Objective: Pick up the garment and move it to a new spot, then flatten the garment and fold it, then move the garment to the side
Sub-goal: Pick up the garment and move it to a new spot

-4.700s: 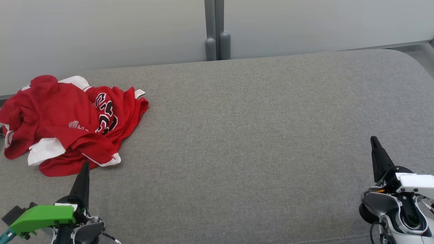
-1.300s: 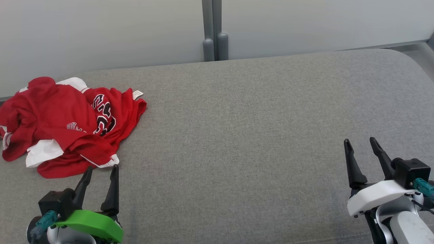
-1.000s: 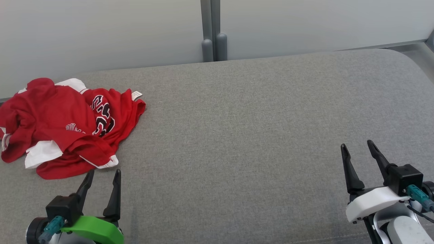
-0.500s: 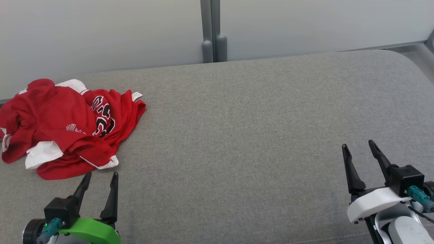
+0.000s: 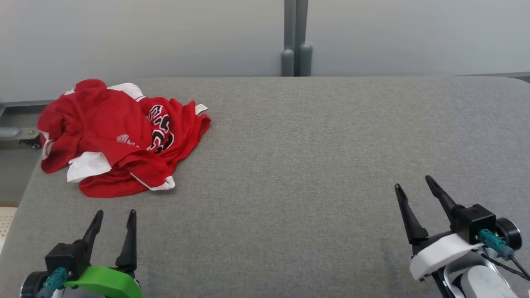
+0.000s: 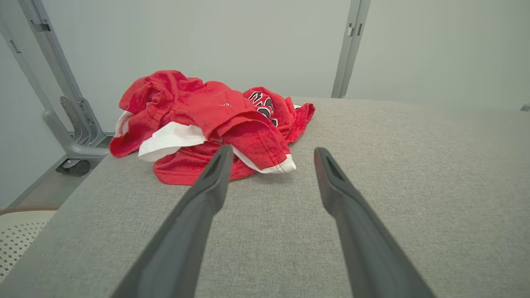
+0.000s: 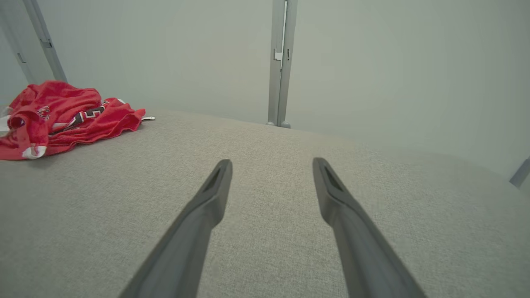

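Folds hide most lettering on the crumpled garment (image 5: pixel 103 124) at ten o'clock on the desk (image 5: pixel 290 165), its white hem plainer in the left wrist view, while left gripper (image 5: pixel 116 212) and right gripper (image 5: pixel 413 182) hang spread, empty.

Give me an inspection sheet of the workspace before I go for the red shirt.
Surface: grey padded top, fabric-covered, flat.
Job's things: red shirt, crumpled in a heap at the far left corner, with white trim and a tag showing; no gripper touches it.
Clutter: nothing seen.
Grippers: left gripper open, just short of the shirt's near edge; right gripper open, far to the right, holding nothing.
Cables: black cable with a teal plug at the right wrist, hanging off the near edge.
Surroundings: pale wall panels joined by a grey post; metal frame left of the top.
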